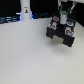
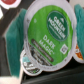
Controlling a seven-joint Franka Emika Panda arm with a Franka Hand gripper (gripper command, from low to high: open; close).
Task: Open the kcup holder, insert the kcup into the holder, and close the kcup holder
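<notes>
the kcup (image 2: 48,36) fills the wrist view, its green foil lid facing the camera with "dark magic" printed across it. the teal finger pads (image 2: 15,30) press against its rim on one side and the other pad shows at the opposite edge, so the gripper (image 2: 47,35) is closed around the pod and carrying it. just beyond the lid, another pod (image 2: 29,61) with a white and green top sits lower down, partly hidden, and a sliver of a red-topped pod (image 2: 80,52) shows at the frame edge; these seem to rest in the slide-out tray.

in the exterior view the gripper (image 1: 63,19) hangs directly over the kcup holder (image 1: 61,34), the black boxy unit near the exterior view's right, its tray apparently pulled out toward the camera. the held pod itself is small there but visible. a tall white post (image 1: 25,10) stands well apart, toward the exterior view's left, on the white table (image 1: 30,60).

the main risk, as i judge it, is lowering onto a slot already taken: the neighbouring pods lie very near the held one, and a slightly off descent could jam it against them or leave it tilted on a slot rim. a pod sitting proud would then block the tray from closing. releasing too high could also let it bounce out.
</notes>
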